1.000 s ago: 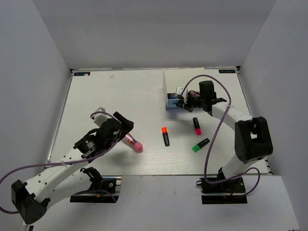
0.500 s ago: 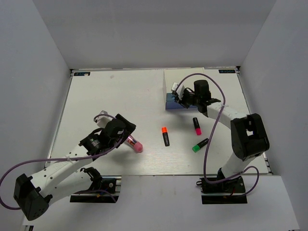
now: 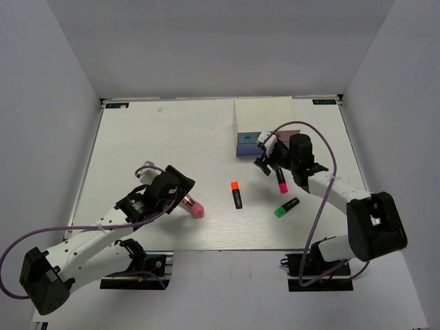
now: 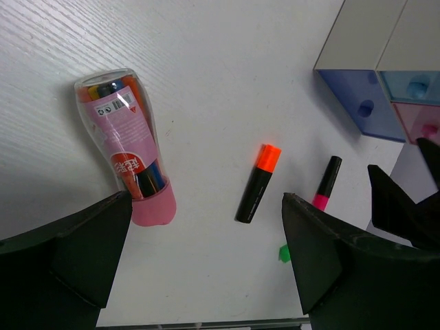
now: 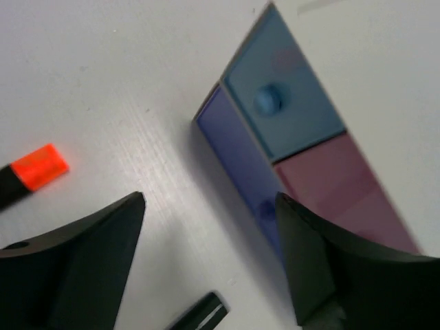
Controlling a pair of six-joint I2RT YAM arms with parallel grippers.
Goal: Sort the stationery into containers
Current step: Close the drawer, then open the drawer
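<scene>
Before the drawer box (image 5: 282,110), the right gripper (image 5: 210,199) stands wide and empty; only the left wrist view shows pens (image 4: 113,89) inside the pink tube (image 4: 130,151) lying by the left gripper (image 4: 206,199), likewise wide.

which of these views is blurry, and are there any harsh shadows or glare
Right wrist view: soft throughout, the drawer box and orange-capped highlighter fuzzy-edged. Left wrist view: crisp on the pink cylinder and the table grain. Top view: even light, only faint shadows, no glare.

Probably a robotics lab. Plain grey panels (image 3: 220,48) box in a white desk (image 3: 165,130), with two cabled arms (image 3: 89,238) bolted on.
</scene>
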